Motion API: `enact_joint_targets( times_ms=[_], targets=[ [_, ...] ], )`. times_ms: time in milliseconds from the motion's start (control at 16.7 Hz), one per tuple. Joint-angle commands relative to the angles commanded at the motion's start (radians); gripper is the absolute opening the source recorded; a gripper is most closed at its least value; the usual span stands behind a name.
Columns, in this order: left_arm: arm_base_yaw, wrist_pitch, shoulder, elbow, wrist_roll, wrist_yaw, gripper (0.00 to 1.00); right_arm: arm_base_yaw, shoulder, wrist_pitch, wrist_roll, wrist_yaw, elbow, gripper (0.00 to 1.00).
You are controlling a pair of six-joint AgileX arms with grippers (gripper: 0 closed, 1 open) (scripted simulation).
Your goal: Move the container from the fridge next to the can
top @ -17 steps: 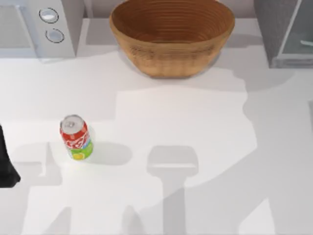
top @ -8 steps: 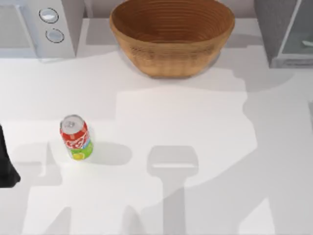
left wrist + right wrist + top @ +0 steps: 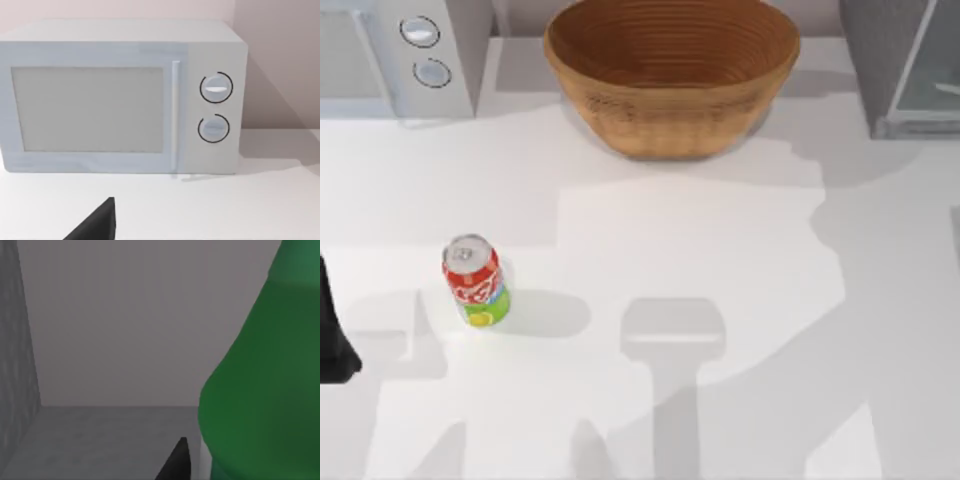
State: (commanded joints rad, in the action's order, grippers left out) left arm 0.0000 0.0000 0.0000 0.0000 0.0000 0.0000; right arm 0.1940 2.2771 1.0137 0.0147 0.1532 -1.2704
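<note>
Spanning the whole top view, the white table [image 3: 740,280] carries the big things along its far edge: the wicker bowl [image 3: 672,75] in the middle, the white microwave [image 3: 120,97] at the left corner, the grey fridge [image 3: 905,65] at the right corner with its glass door swung open, presumably to give access; the red can [image 3: 475,281] stands upright on open table toward the left, marking the goal; the green container [image 3: 265,385] stands close before the right wrist camera inside grey fridge walls, so the right arm is likely reaching in; whether its fingers grip is unclear; the left arm [image 3: 332,330] waits at the left edge.
</note>
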Motion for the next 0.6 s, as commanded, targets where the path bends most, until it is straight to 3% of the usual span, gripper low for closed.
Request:
enact_joint_targets(
  times_ms=[600],
  targets=[
    [0.0,0.0,0.0,0.0,0.0,0.0,1.0,-0.001,-0.102,-0.137,0.002,0.003,-0.025,0.0]
  ],
)
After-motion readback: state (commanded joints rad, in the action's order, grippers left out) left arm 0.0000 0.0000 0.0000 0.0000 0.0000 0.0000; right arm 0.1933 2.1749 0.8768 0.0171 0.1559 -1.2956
